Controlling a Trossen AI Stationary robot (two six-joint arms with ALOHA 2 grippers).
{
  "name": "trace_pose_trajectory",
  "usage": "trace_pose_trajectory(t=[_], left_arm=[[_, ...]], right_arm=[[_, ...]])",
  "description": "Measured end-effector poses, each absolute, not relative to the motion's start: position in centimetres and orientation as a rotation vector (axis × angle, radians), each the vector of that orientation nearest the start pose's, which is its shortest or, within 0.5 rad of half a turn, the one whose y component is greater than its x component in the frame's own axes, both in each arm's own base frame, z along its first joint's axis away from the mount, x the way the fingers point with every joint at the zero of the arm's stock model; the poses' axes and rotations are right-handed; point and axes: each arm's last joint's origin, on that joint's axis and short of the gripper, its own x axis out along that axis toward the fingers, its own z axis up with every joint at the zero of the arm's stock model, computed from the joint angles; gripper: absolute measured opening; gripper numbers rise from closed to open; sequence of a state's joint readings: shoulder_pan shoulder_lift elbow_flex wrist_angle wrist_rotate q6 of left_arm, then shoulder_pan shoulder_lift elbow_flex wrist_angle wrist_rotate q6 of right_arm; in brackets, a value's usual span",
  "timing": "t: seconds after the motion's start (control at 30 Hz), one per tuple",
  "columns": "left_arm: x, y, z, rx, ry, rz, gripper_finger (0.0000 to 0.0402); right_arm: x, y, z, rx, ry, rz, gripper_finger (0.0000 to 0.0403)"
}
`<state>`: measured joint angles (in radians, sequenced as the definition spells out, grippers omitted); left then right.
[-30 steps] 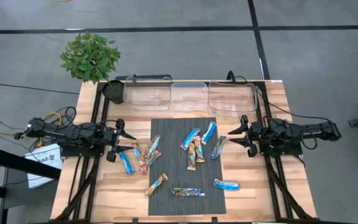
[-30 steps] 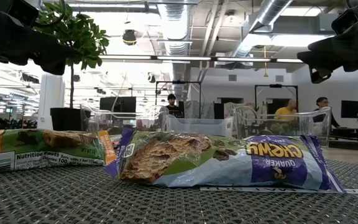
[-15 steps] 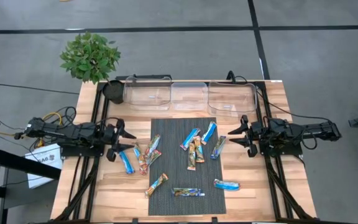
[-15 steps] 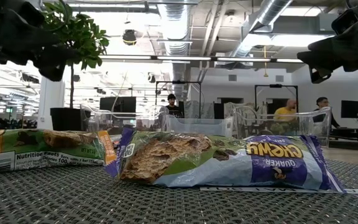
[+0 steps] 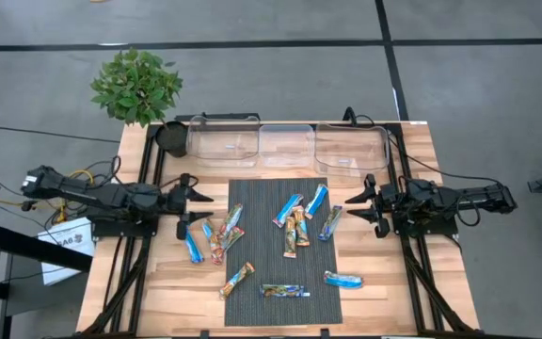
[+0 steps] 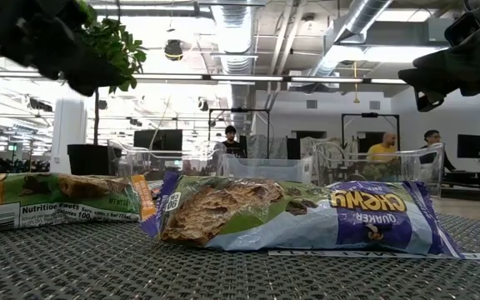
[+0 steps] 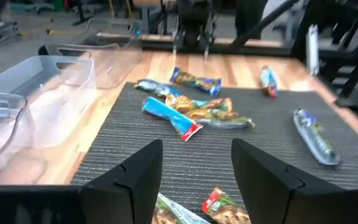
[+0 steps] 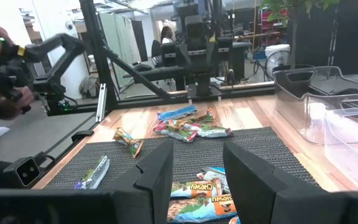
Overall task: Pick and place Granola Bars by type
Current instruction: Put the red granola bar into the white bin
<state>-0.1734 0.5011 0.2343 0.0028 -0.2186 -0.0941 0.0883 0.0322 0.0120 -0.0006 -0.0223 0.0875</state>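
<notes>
While nothing has yet been lifted, about a dozen small glossy wrapped granola bars [image 5: 290, 226] lie scattered on a dark woven rectangular mat [image 5: 276, 311] and on the pale wooden slatted tabletop [image 5: 384, 282] beside it. Seen from above, the left hand [image 5: 199, 209] hovers with its two dark fingers partly open, holding nothing. Just ahead of its fingertips sits a small cluster: a bright blue bar [image 5: 192, 246] on bare wood, with tan-orange multicoloured bars [image 5: 226, 230] beside it at the mat's edge. The right hand [image 5: 355, 209] waits across the mat, fingers also partly open and empty; a blue bar [image 5: 331, 222] lies just ahead of it.

Beyond both hands, three clear plastic rectangular bins [image 5: 288, 144] stand in a row along the far edge of the tabletop, all apparently empty. A green leafy potted plant [image 5: 136, 85] stands on the tabletop at its far left corner.

These bars look light, with thin, slippery foil wrappers that crinkle and may slide on the wood. A firm grip across the narrow middle of a bar would probably hold best; the flat crimped ends look likely to fold or slip.
</notes>
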Motion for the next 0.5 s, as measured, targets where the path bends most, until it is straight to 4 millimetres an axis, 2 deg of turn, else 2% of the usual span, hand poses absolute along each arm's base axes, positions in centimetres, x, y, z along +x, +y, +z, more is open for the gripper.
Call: trace_pose_trajectory(t=[0.5], left_arm=[[20.6, -3.5, 23.2, 0.092, 0.727, 0.204, 0.0184]], right_arm=[[9.9, 0.9, 16.5, 0.087, 0.026, 0.110, 0.0134]])
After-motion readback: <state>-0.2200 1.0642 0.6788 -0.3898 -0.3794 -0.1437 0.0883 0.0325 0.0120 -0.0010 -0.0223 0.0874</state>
